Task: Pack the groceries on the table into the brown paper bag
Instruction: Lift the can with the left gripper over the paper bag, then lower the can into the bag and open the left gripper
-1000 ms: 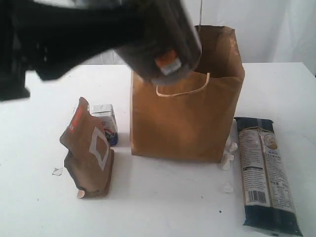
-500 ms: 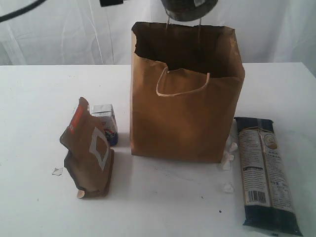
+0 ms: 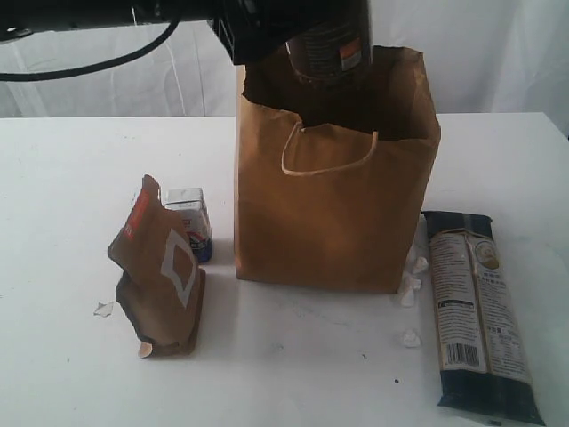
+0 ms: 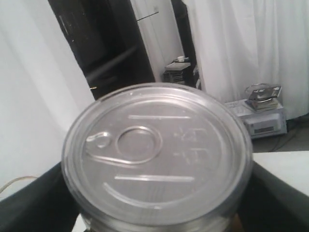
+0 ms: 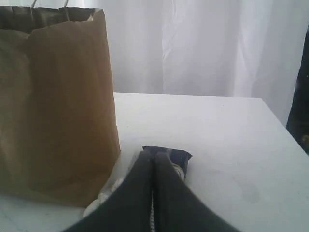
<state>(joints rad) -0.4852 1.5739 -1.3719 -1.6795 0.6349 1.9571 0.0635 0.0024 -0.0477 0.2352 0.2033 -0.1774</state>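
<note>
One small tin can (image 4: 157, 154) hangs pinched in my left gripper (image 3: 322, 31) over the brown paper bag (image 3: 338, 213); my right gripper (image 5: 154, 159) is pressed together, empty.

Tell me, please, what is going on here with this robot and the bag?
The left gripper holds the small tin can over the open top of the brown paper bag. The right gripper is shut and empty, well above the table, near one end of the long dark pasta packet. The brown foil pouch and small white-blue carton are on the table, not yet packed.
</note>
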